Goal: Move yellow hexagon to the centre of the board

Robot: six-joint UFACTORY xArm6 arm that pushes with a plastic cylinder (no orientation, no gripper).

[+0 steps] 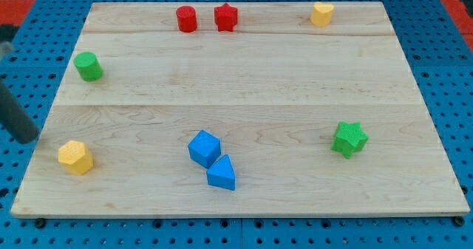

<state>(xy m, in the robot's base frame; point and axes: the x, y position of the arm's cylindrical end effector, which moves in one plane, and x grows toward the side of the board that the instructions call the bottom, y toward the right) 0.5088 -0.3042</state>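
Observation:
The yellow hexagon point(75, 157) lies near the board's bottom left corner. My tip point(28, 137) is at the view's left, just off the wooden board's point(244, 79) left edge, a short way up and to the left of the yellow hexagon and not touching it. The rod slants up toward the view's top left. A second yellow block point(321, 14), with a shape I cannot make out, sits near the top right.
A green cylinder point(89, 66) is at the left. A red cylinder point(186, 18) and a red star point(225, 17) are at the top. A blue cube point(204, 148) touches a blue triangle point(222, 173) at bottom centre. A green star point(349, 139) is at the right.

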